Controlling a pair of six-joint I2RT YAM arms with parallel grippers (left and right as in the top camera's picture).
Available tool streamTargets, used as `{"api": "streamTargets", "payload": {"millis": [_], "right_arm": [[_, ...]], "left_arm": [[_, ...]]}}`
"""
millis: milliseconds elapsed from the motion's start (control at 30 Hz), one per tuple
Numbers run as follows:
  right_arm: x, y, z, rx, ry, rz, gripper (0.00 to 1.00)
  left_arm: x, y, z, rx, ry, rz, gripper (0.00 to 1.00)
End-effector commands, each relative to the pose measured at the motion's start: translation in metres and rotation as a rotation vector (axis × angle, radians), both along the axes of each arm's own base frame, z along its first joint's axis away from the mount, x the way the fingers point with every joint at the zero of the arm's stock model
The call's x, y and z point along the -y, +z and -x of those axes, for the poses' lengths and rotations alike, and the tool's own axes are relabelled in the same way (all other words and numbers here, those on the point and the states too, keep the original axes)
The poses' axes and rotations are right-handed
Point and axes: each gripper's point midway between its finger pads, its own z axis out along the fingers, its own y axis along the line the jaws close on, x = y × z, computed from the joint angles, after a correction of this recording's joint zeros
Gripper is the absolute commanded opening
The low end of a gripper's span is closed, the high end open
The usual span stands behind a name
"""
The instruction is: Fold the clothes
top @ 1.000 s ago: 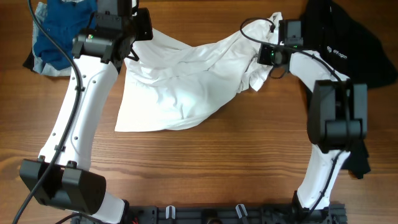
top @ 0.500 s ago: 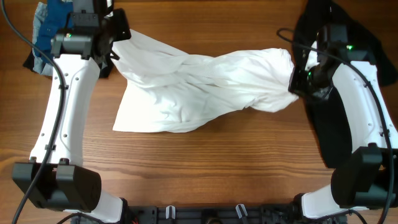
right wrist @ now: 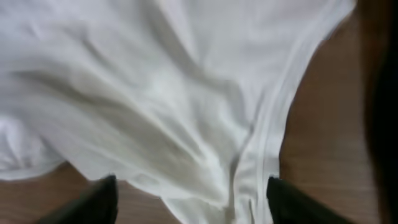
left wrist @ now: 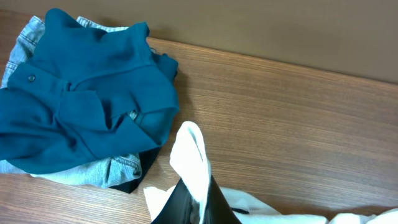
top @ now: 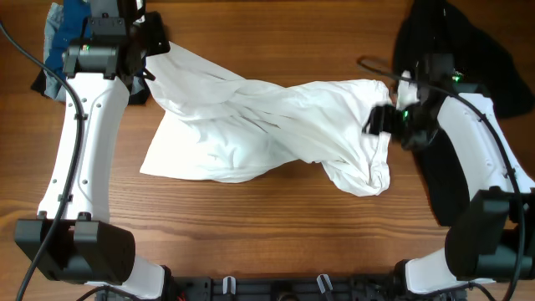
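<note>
1. Left end effector: I read it as clenched on the white T-shirt. In the left wrist view, a raised fold of the shirt stands pinched between the dark fingers.
2. Right end effector: released. In the right wrist view its two fingers stand wide apart, with a seamed edge of the shirt below the gap. I see no fabric pinched. From overhead it sits over the shirt's right end.
3. White T-shirt: it lies twisted and wrinkled across the middle of the desk. Its far left corner runs up to the left end effector.
4. Blue garment: heaped just left of the shirt's gripped corner, on top of a pale denim garment.
5. Black garment: spread on the desk to the right of the shirt, partly under the right arm.
</note>
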Motion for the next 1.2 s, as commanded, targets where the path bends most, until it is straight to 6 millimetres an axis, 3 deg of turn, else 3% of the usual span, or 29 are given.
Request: {"api": "streamTargets", "payload": {"millis": [0,133,300,500,767,833,933,1000,1100,1167], "right_arm": [[0.004,0.032,-0.056,0.254,-0.004,0.027,0.75],[0.020,0.010,-0.107,0.365,-0.051,0.097,0.73],[0.029,-0.039,-0.145,0.399,-0.068,0.137,0.71],[0.029,-0.094,-0.145,0.319,-0.065,0.137,0.69],[0.029,-0.122,-0.144,0.284,-0.056,0.138,0.58],[0.028,-0.128,-0.145,0.283,-0.054,0.138,0.49],[0.028,-0.118,-0.159,0.349,-0.053,0.141,0.15],[0.028,-0.096,-0.167,0.386,-0.056,0.141,0.04],[0.017,-0.035,-0.163,0.430,-0.032,0.085,0.04],[-0.002,0.030,-0.147,0.506,0.018,0.004,0.04]], "left_arm": [[-0.005,0.000,0.000,-0.003,0.013,-0.015,0.04],[-0.005,-0.001,0.000,-0.003,0.013,-0.015,0.04],[-0.003,-0.002,0.001,-0.010,0.005,-0.007,0.04],[-0.003,-0.002,0.001,-0.012,0.005,-0.008,0.04],[-0.003,-0.004,0.003,-0.019,0.005,-0.008,0.04],[-0.003,-0.004,0.003,-0.019,0.005,-0.008,0.04],[-0.003,-0.003,0.003,-0.019,0.005,-0.008,0.04],[-0.003,-0.003,0.003,-0.019,0.005,-0.008,0.04],[-0.003,-0.003,0.003,-0.019,0.005,-0.008,0.04],[-0.003,-0.003,0.003,-0.019,0.005,-0.008,0.04]]}}
